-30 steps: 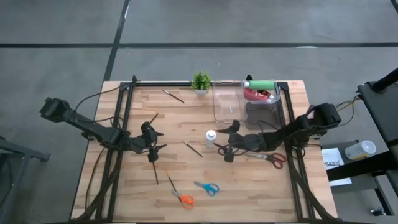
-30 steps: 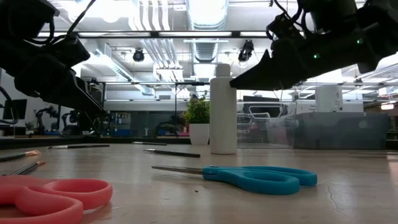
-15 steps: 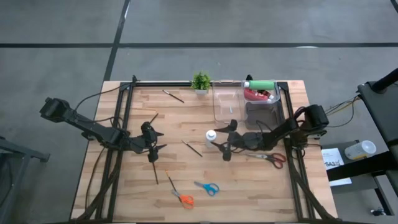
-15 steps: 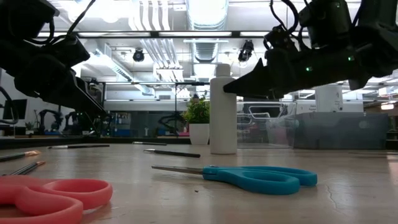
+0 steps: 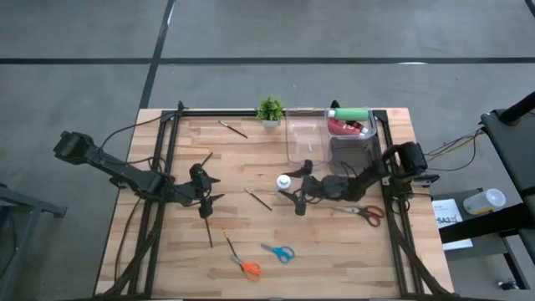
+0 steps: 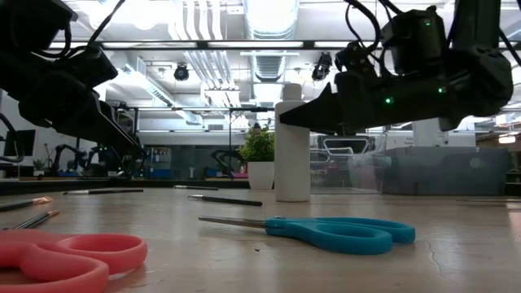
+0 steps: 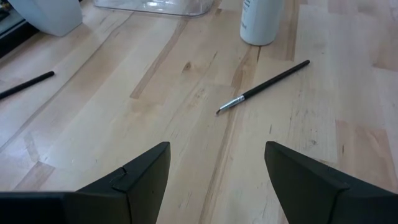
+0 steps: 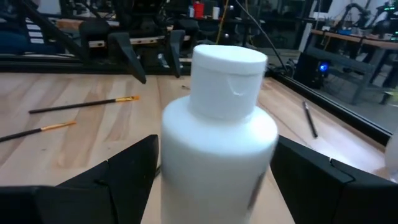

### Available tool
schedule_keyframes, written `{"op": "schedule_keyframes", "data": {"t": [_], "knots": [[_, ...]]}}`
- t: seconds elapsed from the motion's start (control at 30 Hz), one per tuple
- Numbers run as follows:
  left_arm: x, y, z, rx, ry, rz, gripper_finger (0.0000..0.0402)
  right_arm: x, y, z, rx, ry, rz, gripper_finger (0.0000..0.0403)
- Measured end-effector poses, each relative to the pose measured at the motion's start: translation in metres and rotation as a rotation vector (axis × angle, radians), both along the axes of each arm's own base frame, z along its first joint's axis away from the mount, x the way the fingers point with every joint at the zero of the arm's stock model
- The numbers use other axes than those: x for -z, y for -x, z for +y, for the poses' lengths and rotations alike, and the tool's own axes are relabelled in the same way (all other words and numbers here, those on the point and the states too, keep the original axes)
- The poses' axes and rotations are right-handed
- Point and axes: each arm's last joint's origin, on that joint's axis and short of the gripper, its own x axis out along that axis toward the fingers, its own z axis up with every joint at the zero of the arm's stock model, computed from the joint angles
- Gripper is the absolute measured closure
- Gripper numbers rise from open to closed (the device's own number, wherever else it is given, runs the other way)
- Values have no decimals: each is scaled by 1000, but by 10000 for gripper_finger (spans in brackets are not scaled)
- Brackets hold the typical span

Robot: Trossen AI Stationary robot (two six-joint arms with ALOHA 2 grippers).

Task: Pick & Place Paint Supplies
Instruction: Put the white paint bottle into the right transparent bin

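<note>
Item: right pincer (image 5: 292, 191) approaching upright white plastic squeeze bottle (image 5: 284, 182), mid-tabletop (image 5: 351, 251).

Detail: fingers spread either side of the bottle, not yet touching. Step judged: reach before grasp; next, close on the body, lift clear. Left pincer (image 5: 206, 187) spread, empty, waiting near a thin dark paintbrush (image 7: 264, 86). No legible label or writing.

Right tool (image 5: 292, 186) low, fingers spread, left tool (image 5: 209, 179) spread, hovering mid-table
</note>
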Motion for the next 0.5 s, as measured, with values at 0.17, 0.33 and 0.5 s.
{"op": "schedule_keyframes", "data": {"t": [0.17,0.33,0.5], "knots": [[0,0,0,0,0,0,135,-3,-5,-1,-15,6,-5,108],[0,0,0,0,0,0,135,-3,-5,-1,-16,8,-6,108],[0,0,0,0,0,0,135,-3,-5,-1,-15,-1,-7,108]]}}
